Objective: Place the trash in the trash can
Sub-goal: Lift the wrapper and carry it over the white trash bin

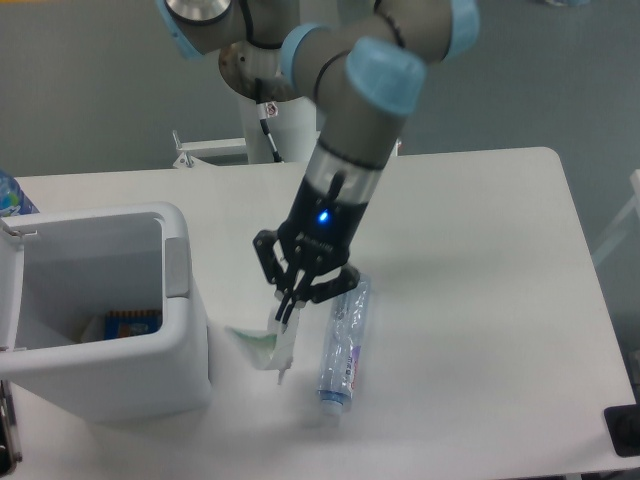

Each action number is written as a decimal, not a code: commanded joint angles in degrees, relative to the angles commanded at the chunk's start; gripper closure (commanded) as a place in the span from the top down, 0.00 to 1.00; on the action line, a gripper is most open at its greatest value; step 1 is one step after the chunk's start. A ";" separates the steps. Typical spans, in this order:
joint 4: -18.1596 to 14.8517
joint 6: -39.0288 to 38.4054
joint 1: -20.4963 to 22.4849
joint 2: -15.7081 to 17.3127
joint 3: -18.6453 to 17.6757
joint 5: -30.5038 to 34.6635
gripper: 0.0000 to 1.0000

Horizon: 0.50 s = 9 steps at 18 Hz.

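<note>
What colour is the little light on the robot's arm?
Blue. The light glows on the wrist just above the gripper in the fixed camera view.

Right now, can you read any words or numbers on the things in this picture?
None can be read.
Bottle label: blue and red print, too blurred to read.
Packet in the tool: print too small to read.
Blue and orange item inside the trash can: markings too blurred to read.

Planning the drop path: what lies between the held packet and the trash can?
Nothing: in the camera view the packet hangs from the gripper right beside the trash can wall.
</note>
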 joint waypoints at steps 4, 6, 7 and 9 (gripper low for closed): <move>0.26 -5.89 -0.26 0.96 0.97 -5.10 0.00; 0.26 -8.26 -0.35 2.10 1.41 -6.42 0.00; 0.26 -10.01 -0.52 2.89 1.41 -7.73 0.00; 0.26 -12.83 -0.87 4.65 1.41 -10.37 0.00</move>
